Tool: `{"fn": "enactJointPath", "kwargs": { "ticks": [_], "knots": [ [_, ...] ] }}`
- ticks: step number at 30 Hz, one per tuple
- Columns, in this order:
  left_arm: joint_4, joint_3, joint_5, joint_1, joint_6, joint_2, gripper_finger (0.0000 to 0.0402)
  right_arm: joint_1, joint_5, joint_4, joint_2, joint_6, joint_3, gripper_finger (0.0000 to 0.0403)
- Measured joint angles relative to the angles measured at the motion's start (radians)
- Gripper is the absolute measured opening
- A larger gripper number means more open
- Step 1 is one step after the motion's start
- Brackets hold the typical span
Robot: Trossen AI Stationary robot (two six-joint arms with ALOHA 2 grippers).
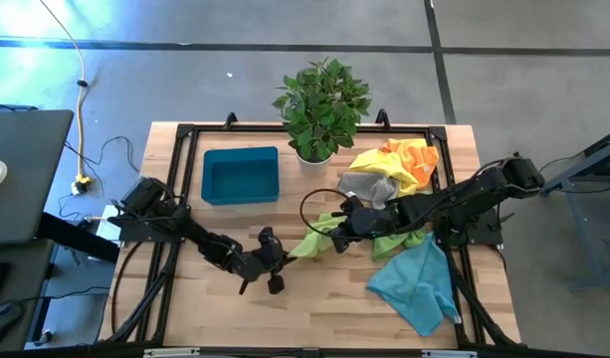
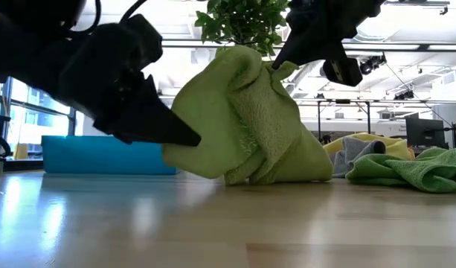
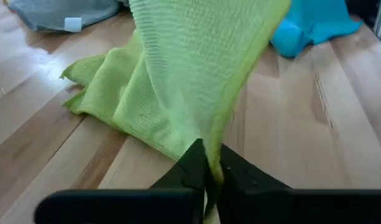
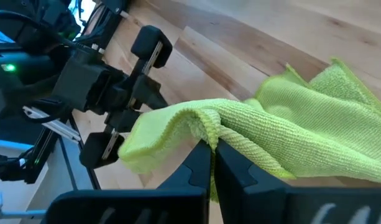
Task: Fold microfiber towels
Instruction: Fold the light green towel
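The left gripper has its jaws clamped on one edge of a soft lime green microfiber towel, near the middle of the pale wooden slatted worktop. In the left wrist view the cloth's edge runs down into the seam between the two dark fingers and spreads up and away from them. The right gripper has its jaws pinched together on the opposite part of the same towel; the right wrist view shows a fold of cloth draped over its closed fingers. The two grippers sit close, facing each other, with the towel bunched between them. In the low view the towel is raised into a peaked heap, its lower folds resting on the worktop.

Open wood lies in front of the grippers, toward the near edge of the worktop, and also under the left arm.

Just beyond the right gripper lies a second crumpled green towel. Near it on the right side, a teal-blue towel is spread close to the near right corner. Farther back lie a grey towel and a heap of yellow and orange towels, touching each other. A rigid blue rectangular tray stands at the back left, well apart from the grippers, with a potted green plant beside it at the back edge.
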Motion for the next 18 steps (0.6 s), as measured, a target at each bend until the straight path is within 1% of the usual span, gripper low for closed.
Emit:
{"fn": "enactJointPath", "kwargs": {
  "ticks": [2,4,7,9,16,18],
  "knots": [
    [-0.005,0.006,-0.003,0.0,-0.005,-0.011,0.0012,0.001,0.0,0.0,0.0,-0.021,0.0,0.0],
    [-0.011,0.016,0.006,-0.002,0.013,-0.036,0.0006,0.001,-0.001,0.0,0.0,-0.049,0.0,0.0],
    [-0.122,0.028,0.021,-0.006,0.018,-0.1,0.0003,0.005,-0.008,0.001,0.0,-0.12,0.001,0.0],
    [-0.256,0.053,0.021,-0.01,0.015,-0.159,0.0002,0.011,-0.009,0.0,0.0,-0.173,0.002,0.0],
    [-0.924,0.203,0.02,0.006,0.014,-0.379,0.0001,0.027,-0.006,0.003,-0.007,-0.333,0.002,0.0],
    [-1.055,0.26,0.02,0.018,0.013,-0.426,0.0001,0.027,0.012,0.0,-0.015,-0.363,0.002,0.0]
  ]
}}
